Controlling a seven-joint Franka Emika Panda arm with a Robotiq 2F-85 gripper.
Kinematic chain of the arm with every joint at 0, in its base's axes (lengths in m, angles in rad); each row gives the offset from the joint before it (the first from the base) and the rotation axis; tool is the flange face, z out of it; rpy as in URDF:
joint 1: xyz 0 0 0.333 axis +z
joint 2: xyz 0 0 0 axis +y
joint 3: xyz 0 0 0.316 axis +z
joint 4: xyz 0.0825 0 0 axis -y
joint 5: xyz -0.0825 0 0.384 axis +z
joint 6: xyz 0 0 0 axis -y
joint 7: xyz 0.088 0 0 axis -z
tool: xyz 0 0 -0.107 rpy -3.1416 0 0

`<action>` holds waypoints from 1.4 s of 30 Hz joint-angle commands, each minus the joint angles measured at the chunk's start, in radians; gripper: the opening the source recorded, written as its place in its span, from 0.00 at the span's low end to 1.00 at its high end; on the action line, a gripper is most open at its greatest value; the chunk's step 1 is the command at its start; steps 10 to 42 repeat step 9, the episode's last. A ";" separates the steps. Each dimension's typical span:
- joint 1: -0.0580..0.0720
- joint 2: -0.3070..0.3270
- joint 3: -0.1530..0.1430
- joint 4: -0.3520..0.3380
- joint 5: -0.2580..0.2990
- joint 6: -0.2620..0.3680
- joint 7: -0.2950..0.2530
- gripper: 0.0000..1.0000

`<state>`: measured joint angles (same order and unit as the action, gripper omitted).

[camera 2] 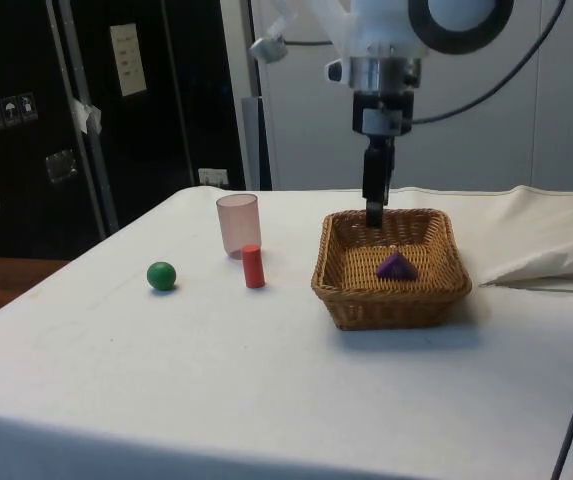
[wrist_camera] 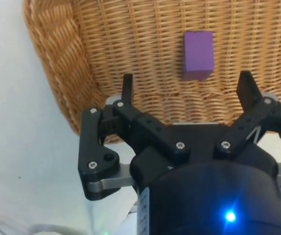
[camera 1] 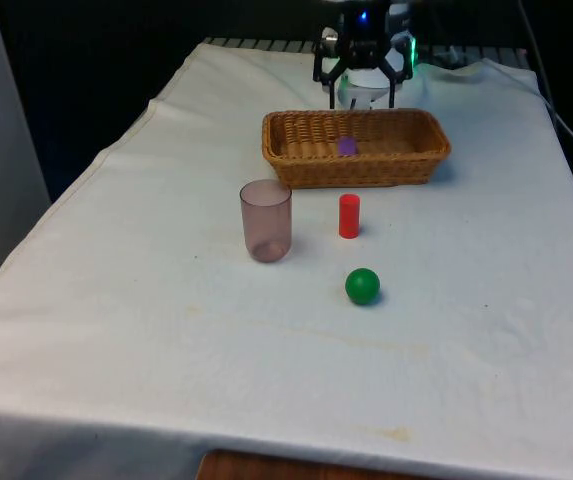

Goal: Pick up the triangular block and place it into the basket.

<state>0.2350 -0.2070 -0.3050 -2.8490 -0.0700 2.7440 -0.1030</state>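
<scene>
My claw (wrist_camera: 184,85) hangs wide open and empty above the basket (camera 2: 338,296), whose purple triangular block (camera 2: 396,266) lies loose on the wicker floor just below my fingertips, so I judge the drop done.

You see: purple block (camera 2: 396,266) | tan woven wicker basket (camera 2: 350,300) | red cylinder (camera 1: 349,216) | green ball (camera 1: 362,286) | translucent pinkish cup (camera 1: 266,221) | white cloth (camera 1: 166,340) | black gripper (wrist_camera: 184,88)
</scene>
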 commanded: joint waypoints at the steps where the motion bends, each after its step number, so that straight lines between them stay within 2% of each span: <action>1: 0.000 -0.009 0.002 0.004 0.000 -0.012 0.000 1.00; 2: -0.013 -0.015 0.016 0.018 -0.027 -0.040 0.026 1.00; 3: -0.013 -0.015 0.016 0.018 -0.027 -0.040 0.026 1.00; 8: -0.006 -0.030 0.017 0.021 -0.015 -0.059 0.018 1.00; 9: 0.001 -0.036 0.010 0.020 0.000 -0.064 0.004 1.00; 42: 0.001 -0.036 0.010 0.020 0.000 -0.064 0.004 1.00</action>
